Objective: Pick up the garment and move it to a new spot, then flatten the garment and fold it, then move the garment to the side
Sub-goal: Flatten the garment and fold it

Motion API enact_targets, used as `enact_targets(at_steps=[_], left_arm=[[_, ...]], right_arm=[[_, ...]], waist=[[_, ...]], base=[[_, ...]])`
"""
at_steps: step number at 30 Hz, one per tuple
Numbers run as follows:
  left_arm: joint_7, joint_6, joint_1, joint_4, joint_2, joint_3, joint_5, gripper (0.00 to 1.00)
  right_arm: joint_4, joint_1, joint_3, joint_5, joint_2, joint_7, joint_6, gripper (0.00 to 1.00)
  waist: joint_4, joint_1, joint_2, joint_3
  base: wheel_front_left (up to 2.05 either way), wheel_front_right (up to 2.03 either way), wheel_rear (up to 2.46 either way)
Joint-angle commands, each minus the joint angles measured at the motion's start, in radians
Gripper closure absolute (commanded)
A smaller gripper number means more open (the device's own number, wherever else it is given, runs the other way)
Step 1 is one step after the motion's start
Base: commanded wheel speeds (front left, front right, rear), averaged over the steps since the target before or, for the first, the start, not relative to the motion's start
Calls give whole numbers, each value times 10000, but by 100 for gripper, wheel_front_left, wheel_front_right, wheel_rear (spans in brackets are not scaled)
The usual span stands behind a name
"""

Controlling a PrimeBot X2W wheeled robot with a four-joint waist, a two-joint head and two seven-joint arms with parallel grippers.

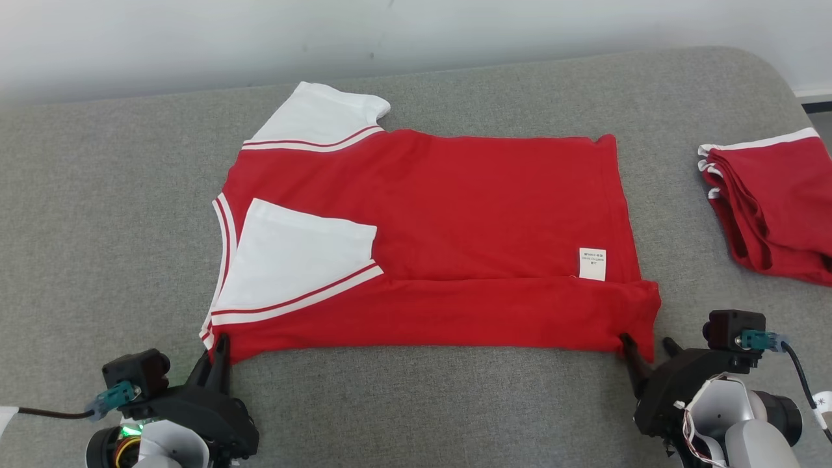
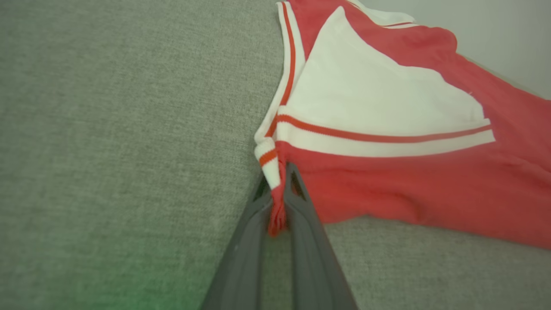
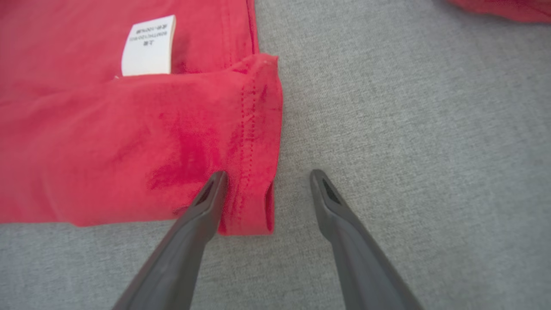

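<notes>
T-shirt (image 1: 455,214), red with white sleeves, lies spread flat in the middle of a grey fabric-covered surface (image 1: 97,195), neck end toward the robot's left and hem toward its right. Its near long edge is folded up over the body in a band, and the near sleeve (image 1: 299,253) is turned in on top of the red cloth. The far sleeve (image 1: 318,114) sticks out at the far left.

A pile of folded red garments (image 1: 773,201) with white trim sits well apart, at the right edge.

The left claw (image 1: 221,341) is at the shirt's near left corner. The left wrist view shows the left claw (image 2: 280,181) pinched together on the striped trim and bunched red cloth there.

The right claw (image 1: 648,341) is at the near right corner with its fingers apart. In the right wrist view one finger (image 3: 211,189) lies over the stitched hem and the other on bare fabric beside it, gripping nothing.

A small white label (image 1: 592,264) sits just above the fold near that corner.
</notes>
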Motion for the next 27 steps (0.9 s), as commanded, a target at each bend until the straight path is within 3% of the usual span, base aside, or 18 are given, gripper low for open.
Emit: enact_targets(at_steps=[1, 5, 6, 7, 9, 18, 27], left_arm=[[-13, 55, 230, 99, 39, 17, -80, 100], [-131, 73, 174, 88, 14, -6, -52, 100], [-152, 74, 156, 99, 5, -12, -41, 100], [-178, 66, 143, 122, -4, -22, -42, 100], [-203, 11, 175, 207, -26, -60, -58, 100], [-495, -319, 1075, 33, -115, 81, -540, 100], [-182, -71, 2680, -1358, -72, -16, -863, 100]], right_arm=[[165, 86, 137, 28, 55, 96, -16, 0], [582, -101, 702, 323, 109, 276, 18, 0], [705, -159, 844, 350, 135, 326, 26, 47], [786, -214, 932, 364, 143, 328, 33, 71], [871, -253, 1060, 341, 157, 308, 36, 100], [254, 94, 127, -247, 16, 275, 1, 100], [-1666, 1394, -903, -341, 16, 1263, -8, 100]], waist=[[2, 0, 0, 1], [45, 0, 0, 3], [60, 0, 0, 0], [78, 0, 0, -6], [129, 0, 0, -49], [210, 0, 0, -622], [289, 0, 0, -1136]], base=[[0, 0, 0], [0, 0, 0], [0, 0, 0], [0, 0, 0], [0, 0, 0], [0, 0, 0], [0, 0, 0]])
